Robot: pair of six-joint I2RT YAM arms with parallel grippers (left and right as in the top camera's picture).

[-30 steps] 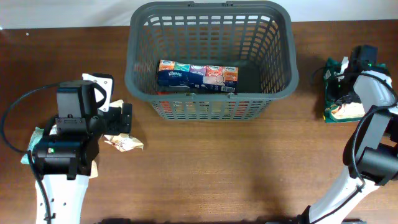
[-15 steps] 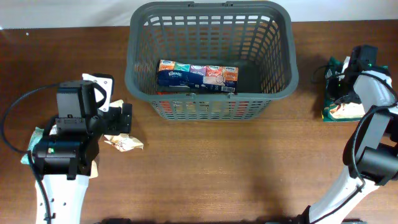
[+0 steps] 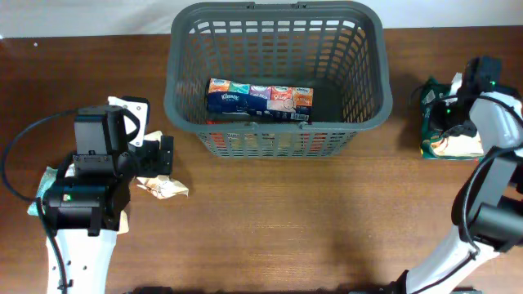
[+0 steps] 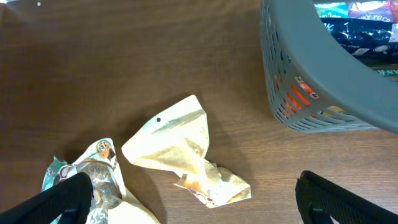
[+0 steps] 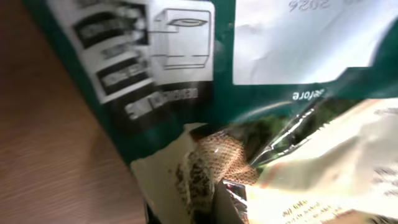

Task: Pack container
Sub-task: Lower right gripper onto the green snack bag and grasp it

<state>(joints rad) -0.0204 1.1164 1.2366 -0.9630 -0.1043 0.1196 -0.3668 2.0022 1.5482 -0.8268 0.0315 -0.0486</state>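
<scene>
Your right gripper (image 3: 454, 113) has shifted, green packet (image 3: 445, 145) sliding slightly toward the container (image 3: 278, 15) at far centre. Its jaws: shut. Left gripper (image 3: 166, 155) spread near crumpled wrapper (image 4: 180, 152). Pickup probably starting.

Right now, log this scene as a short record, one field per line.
basket: upright, at the far middle of the table
in basket: tissue pack, lying on the base
left fingers: open, above a cream packet
cream packet: crumpled, on the table left of the basket
second packet: crumpled, left of the cream one
right fingers: down at the green packet; shut
green packet: on the table right of the basket
</scene>
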